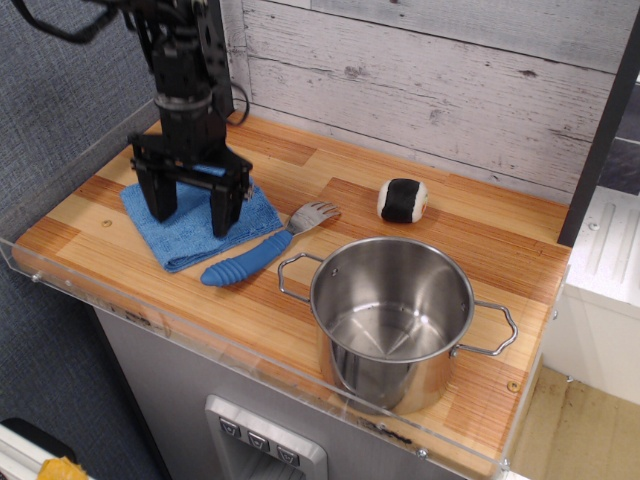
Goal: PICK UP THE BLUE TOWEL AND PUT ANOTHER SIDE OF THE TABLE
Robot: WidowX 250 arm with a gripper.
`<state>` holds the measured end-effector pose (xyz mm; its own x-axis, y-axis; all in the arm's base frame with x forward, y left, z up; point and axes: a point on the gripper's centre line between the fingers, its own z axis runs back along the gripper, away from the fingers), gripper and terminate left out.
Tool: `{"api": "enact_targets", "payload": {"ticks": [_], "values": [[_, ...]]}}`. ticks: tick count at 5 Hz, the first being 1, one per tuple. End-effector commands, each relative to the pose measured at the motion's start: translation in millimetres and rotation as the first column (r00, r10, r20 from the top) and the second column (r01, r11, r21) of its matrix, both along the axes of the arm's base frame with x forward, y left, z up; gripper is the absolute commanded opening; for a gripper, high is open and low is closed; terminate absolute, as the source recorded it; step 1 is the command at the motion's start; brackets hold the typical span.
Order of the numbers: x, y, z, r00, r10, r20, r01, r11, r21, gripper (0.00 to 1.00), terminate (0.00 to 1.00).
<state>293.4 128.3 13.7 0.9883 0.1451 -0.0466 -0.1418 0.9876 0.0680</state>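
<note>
Light-blue terry is what we notice first: the blue towel (190, 226) lies folded flat on the left part of the wood-plank surface (420, 250), toward the left of the frame. Directly over it we see the black gripper (190, 208), pointing down, its two fingers (226, 208) spread apart with a clear gap between them; both tips reach down to the cloth, one near its left half and one near its right edge. We cannot tell whether they press into it or only touch.

Just beside the towel's lower right edge lies a blue-handled spork (262, 248), its metal head pointing to the upper right. A steel pot (392, 318) stands at lower centre-right, near the clear front rim. A small black-and-white ball (402, 200) rests near the plank wall, well apart from the towel.
</note>
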Motion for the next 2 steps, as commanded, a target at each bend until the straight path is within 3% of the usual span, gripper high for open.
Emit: {"api": "enact_targets", "payload": {"ticks": [1,2], "values": [[8.8,7.4,-6.7,0.999,-0.045,0.012,0.044,0.997,0.066,1.0,0.0],[13.5,1.1,-9.2,0.998,-0.07,0.009,0.069,0.996,0.053,1.0,0.0]]}}
